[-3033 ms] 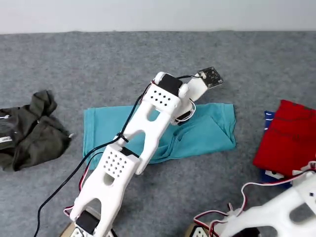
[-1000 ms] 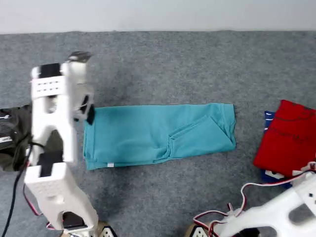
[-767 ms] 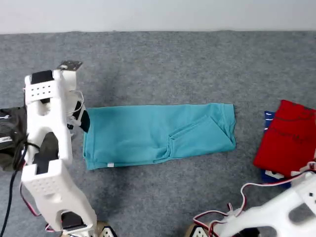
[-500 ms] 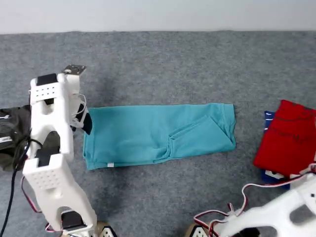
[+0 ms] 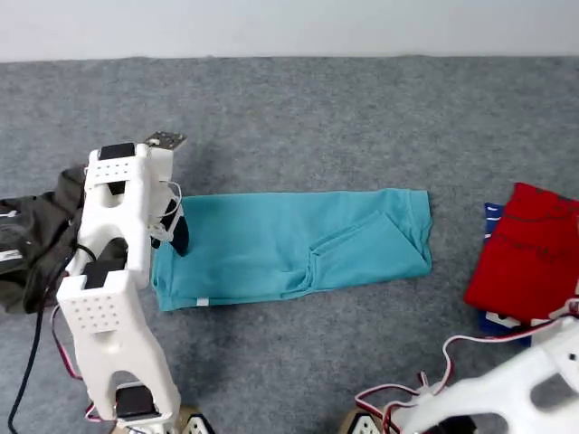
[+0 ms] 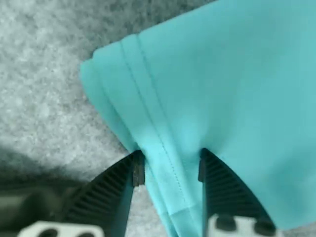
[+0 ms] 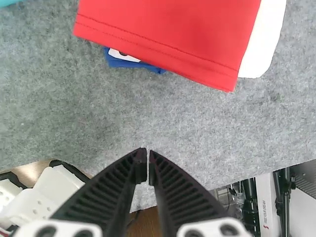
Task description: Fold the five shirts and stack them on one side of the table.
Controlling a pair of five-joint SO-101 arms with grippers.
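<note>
Left gripper [image 6: 170, 160] parted astride the stitched hem at nine o'clock of the smooth teal knit shirt [image 6: 237, 98]; right gripper [image 7: 147, 154] pinched closed, empty, above the grey felt table [image 7: 207, 128].

A flat shirt [image 5: 289, 242] lies at centre, a crumpled shirt [image 5: 36, 244] left of it, a stack [image 5: 529, 258] right of it. The left gripper [image 5: 176, 237] straddles the flat shirt's left end.

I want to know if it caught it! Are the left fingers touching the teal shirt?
Touching. In the left wrist view both fingers press against the teal shirt, its hem between them.
</note>
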